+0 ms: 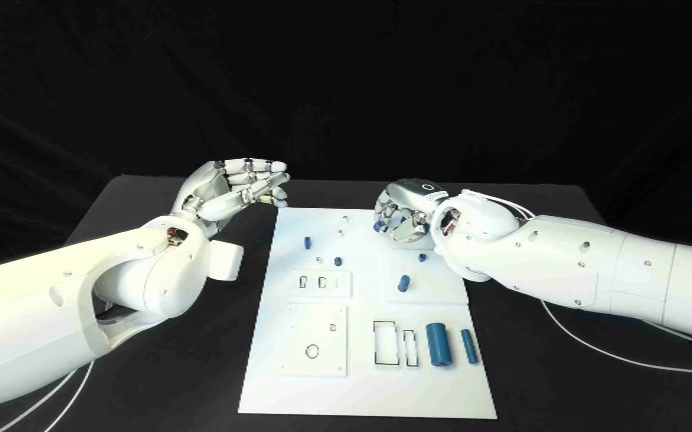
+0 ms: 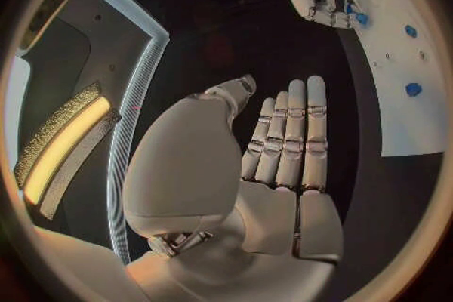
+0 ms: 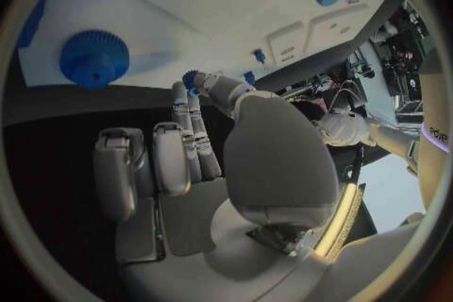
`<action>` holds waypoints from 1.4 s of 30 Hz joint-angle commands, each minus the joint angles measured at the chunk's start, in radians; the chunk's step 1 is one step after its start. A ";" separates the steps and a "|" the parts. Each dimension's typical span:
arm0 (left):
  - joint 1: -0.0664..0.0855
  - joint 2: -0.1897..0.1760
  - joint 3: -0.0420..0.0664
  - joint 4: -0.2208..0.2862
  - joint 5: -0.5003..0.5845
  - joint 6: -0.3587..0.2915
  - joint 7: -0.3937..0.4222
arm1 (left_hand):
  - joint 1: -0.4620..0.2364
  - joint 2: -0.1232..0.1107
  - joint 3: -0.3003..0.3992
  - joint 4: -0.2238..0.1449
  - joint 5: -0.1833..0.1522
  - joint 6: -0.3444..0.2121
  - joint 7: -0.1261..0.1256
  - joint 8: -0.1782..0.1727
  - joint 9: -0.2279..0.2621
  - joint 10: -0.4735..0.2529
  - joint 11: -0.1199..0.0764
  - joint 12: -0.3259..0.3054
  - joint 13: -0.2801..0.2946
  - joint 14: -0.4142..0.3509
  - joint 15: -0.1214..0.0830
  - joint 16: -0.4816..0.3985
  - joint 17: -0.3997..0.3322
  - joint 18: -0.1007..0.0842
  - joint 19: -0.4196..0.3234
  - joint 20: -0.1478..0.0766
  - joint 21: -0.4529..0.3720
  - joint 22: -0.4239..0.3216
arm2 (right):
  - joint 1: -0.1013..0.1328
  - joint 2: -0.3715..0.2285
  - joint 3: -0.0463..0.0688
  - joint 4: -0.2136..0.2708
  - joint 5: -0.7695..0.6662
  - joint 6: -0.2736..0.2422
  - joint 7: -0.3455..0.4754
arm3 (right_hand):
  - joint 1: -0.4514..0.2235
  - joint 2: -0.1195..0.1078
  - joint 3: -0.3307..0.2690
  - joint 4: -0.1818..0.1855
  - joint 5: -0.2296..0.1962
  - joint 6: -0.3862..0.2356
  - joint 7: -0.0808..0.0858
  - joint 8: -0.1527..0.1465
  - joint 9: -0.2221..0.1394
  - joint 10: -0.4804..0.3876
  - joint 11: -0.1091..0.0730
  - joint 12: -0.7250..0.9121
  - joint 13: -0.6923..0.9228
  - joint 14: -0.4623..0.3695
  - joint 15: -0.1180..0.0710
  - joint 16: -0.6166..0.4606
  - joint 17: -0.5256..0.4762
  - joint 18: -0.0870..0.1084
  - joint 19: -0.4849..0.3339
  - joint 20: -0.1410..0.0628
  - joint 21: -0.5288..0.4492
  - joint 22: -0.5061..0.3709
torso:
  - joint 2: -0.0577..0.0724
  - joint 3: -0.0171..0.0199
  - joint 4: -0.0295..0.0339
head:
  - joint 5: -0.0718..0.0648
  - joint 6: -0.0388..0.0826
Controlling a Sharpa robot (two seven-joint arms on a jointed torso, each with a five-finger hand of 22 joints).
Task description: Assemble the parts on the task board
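The white task board [image 1: 368,322] lies in the middle of the black tabletop [image 1: 173,392]. The right hand [image 1: 404,214] hangs over the board's far edge, at about 1 o'clock from the board's centre, and pinches a small blue part [image 3: 192,80] between its fingertips [image 3: 203,83]; judging by that pose, it is carrying the part toward a seat on the board. The left hand [image 1: 238,187] is raised off the board's far left corner, at about 11 o'clock. Its fingers [image 2: 293,132] lie straight and side by side with nothing in them, likely parked there so the board stays free for the other arm.

Other blue parts wait on the board: 2 cylinders [image 1: 437,343] lie side by side near the right edge at about 4 o'clock, a short peg [image 1: 405,283] lies just right of centre, and small pegs [image 1: 309,242] stand toward the far left. Rectangular slots [image 1: 387,343] beside the cylinders are probably their seats.
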 commanded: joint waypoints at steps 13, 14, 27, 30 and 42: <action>0.006 0.013 0.001 -0.007 0.006 0.020 0.004 | -0.009 0.003 0.002 -0.009 -0.007 -0.006 0.002 0.006 0.002 -0.007 0.002 -0.002 0.002 -0.007 0.001 0.007 0.002 0.010 -0.010 -0.001 0.011 0.004 | 0.009 0.107 0.004 -0.098 -0.002 -0.095 -0.024 | -0.004 0.011 0.006 -0.001 0.007 0.007 -0.002 0.008 0.002 0.007 0.002 0.000 0.002 0.042 -0.006 0.006 -0.001 -0.013 0.029 -0.006 0.004 0.140 | 0.006 -0.0018 0.0035 | 0.004 0.003; 0.006 0.013 0.001 -0.007 0.006 0.020 0.004 | -0.009 0.003 0.002 -0.009 -0.007 -0.006 0.002 0.006 0.002 -0.007 0.002 -0.002 0.002 -0.007 0.001 0.007 0.002 0.010 -0.010 -0.001 0.011 0.004 | 0.009 0.114 0.004 -0.105 -0.002 -0.095 -0.023 | -0.004 0.011 0.006 -0.001 0.007 0.007 -0.002 0.008 0.002 0.007 0.002 0.000 0.002 0.042 -0.006 0.006 -0.001 -0.013 0.029 -0.006 0.004 0.140 | 0.006 -0.0017 0.0033 | 0.005 0.003; 0.017 0.020 0.001 -0.009 0.006 0.023 0.004 | -0.009 0.003 0.002 -0.009 -0.007 -0.006 0.002 0.006 0.002 -0.007 0.002 -0.002 0.002 -0.007 0.001 0.007 0.002 0.010 -0.010 -0.001 0.011 0.004 | 0.007 0.173 0.004 -0.164 0.007 -0.091 -0.010 | -0.008 0.010 0.006 0.000 0.007 0.005 -0.001 0.008 0.004 0.007 0.002 -0.001 0.002 0.043 -0.006 0.007 0.000 -0.013 0.029 -0.006 0.004 0.139 | 0.014 -0.0066 0.0133 | 0.002 0.004; 0.023 0.021 0.001 -0.008 0.006 0.023 0.003 | -0.009 0.003 0.002 -0.009 -0.007 -0.006 0.002 0.006 0.002 -0.007 0.002 -0.002 0.002 -0.007 0.001 0.007 0.002 0.010 -0.010 -0.001 0.011 0.004 | 0.005 0.186 0.004 -0.178 0.010 -0.087 -0.006 | -0.008 0.010 0.006 0.000 0.007 0.005 -0.001 0.008 0.004 0.007 0.002 -0.001 0.002 0.043 -0.006 0.007 0.000 -0.013 0.029 -0.006 0.004 0.139 | 0.017 -0.0061 0.0153 | 0.002 0.003; 0.032 0.024 0.001 -0.010 0.006 0.024 0.003 | -0.009 0.003 0.003 -0.010 -0.008 -0.007 0.002 0.006 0.002 -0.007 0.003 -0.002 0.002 -0.008 0.001 0.008 0.003 0.010 -0.012 -0.001 0.014 0.006 | -0.009 0.204 0.004 -0.201 0.019 -0.064 0.001 | -0.012 0.009 0.006 0.002 0.009 0.001 0.000 0.007 0.006 0.005 0.003 -0.003 0.002 0.043 -0.006 0.007 -0.001 -0.013 0.028 -0.006 0.003 0.138 | 0.027 -0.0111 0.0222 | 0.000 -0.002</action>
